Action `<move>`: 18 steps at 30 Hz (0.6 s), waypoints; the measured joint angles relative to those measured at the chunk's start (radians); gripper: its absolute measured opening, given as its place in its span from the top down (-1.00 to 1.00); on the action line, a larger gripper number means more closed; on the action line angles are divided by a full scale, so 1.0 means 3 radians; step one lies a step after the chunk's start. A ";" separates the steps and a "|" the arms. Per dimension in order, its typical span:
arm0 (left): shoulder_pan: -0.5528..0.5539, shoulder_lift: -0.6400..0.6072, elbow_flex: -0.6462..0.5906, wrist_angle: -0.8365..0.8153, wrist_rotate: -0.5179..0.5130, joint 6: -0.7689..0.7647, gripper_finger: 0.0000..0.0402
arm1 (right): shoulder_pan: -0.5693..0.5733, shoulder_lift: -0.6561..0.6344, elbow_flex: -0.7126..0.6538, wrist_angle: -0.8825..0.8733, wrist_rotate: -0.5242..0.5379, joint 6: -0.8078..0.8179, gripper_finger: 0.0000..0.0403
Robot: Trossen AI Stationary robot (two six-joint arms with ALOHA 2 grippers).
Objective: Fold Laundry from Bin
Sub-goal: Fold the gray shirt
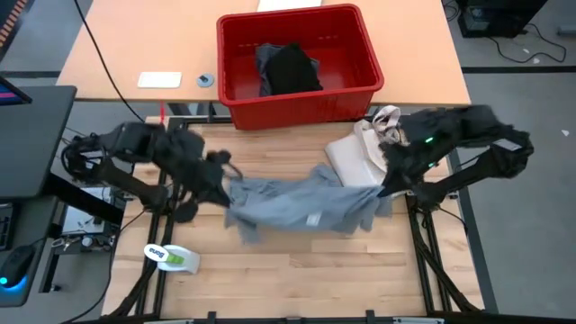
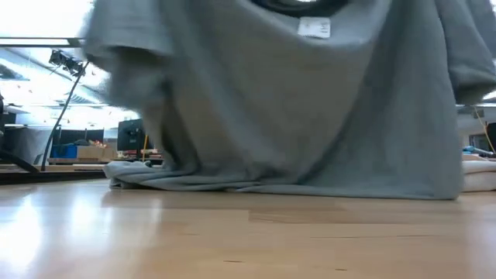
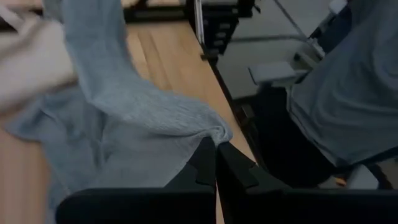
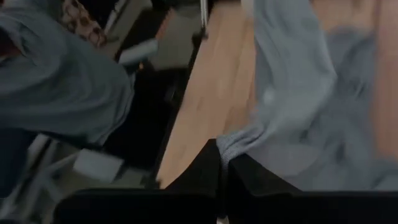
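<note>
T-shirt (image 1: 297, 202), light grey, hangs stretched between both arms, hem dragging on bench (image 1: 297, 279). Left end effector (image 3: 216, 163) pinches one corner, right end effector (image 4: 222, 163) pinches the other. Folding not started; dark garments remain in red bin (image 1: 360, 85) beyond them.

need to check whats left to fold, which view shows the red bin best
The high view: it alone shows the bin, whole, beyond the table's far edge, with dark laundry inside. The low view is filled by the hanging grey T-shirt, and both wrist views show that shirt, the table and the room, no bin.
</note>
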 joint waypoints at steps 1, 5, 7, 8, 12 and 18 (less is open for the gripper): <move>-0.0125 0.0000 -0.0042 0.0020 -0.0066 -0.0106 0.99 | 0.0049 0.0013 -0.0095 -0.0001 -0.0045 0.0044 0.92; -0.0642 0.0003 -0.0301 0.0231 -0.0241 -0.0451 0.99 | 0.0342 0.0035 -0.0462 0.0077 -0.0140 0.0099 0.92; -0.0863 0.0004 -0.0526 0.0351 -0.0448 -0.0480 0.99 | 0.0494 0.0035 -0.0676 0.0237 -0.0034 0.0171 0.92; -0.0953 0.0009 -0.0649 0.0386 -0.0579 -0.0489 1.00 | 0.0550 0.0036 -0.0795 0.0321 0.0049 0.0218 0.92; -0.1121 0.0011 -0.1168 0.0581 -0.0903 -0.0525 0.99 | 0.0666 0.0037 -0.1277 0.0754 0.0311 0.0513 0.90; -0.1145 0.0011 -0.1795 0.1427 -0.0199 -0.0982 0.97 | 0.0885 0.0039 -0.1922 0.1496 0.0027 0.1023 0.74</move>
